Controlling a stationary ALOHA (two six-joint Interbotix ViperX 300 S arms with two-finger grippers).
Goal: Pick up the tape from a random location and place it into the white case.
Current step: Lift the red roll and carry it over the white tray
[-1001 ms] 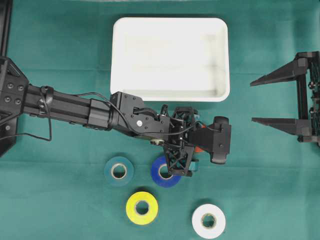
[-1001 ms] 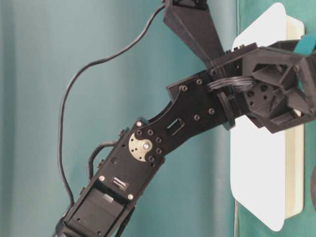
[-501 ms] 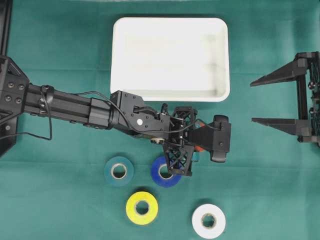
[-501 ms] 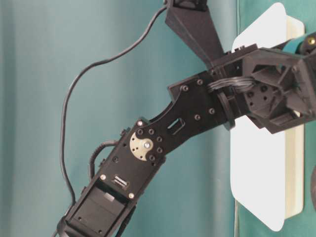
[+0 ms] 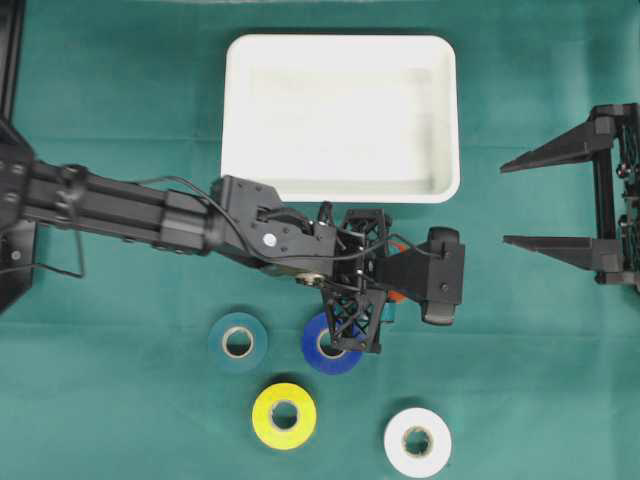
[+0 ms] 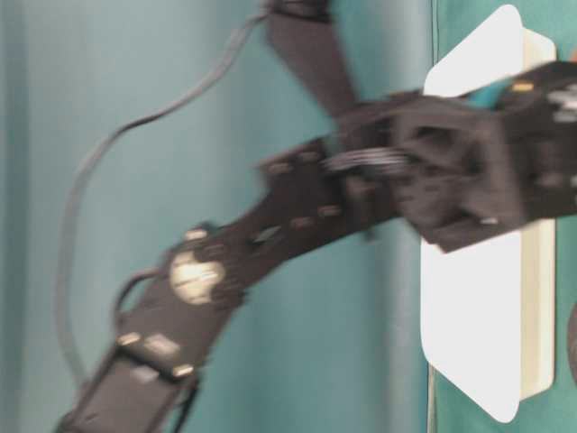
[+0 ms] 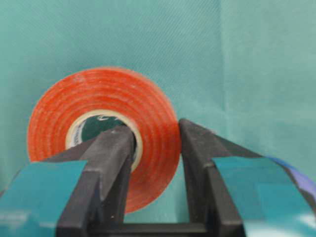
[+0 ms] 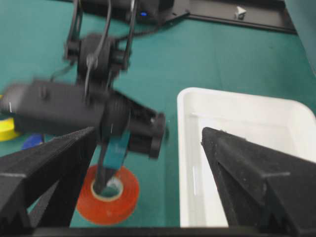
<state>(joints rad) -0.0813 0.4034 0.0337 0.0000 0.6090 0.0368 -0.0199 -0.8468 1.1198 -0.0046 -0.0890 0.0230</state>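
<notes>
From above, the left gripper (image 5: 385,300) is low over the green cloth (image 5: 120,100), just in front of the white case (image 5: 340,190), which sits empty. Only a sliver of the orange tape (image 5: 398,296) peeks out under it. Four spare rolls lie nearer the camera: a teal roll (image 5: 238,342), a blue roll (image 5: 330,345) partly under the wrist, a yellow roll (image 5: 284,416) and a white roll (image 5: 417,441). The right gripper (image 5: 545,200) waits off to the side, jaws wide, well clear.

The table-level view is a blur: dark arm, the case's white edge, nothing more.

The left wrist camera tells it best. One finger (image 7: 111,158) sits inside the roll's core, the other outside, clamped together on the orange tape's wall. That looks a sensible hold for a flat ring.

From the right wrist, the orange tape seems already off the cloth, just beside the case. The lift is under way, I'd say.
</notes>
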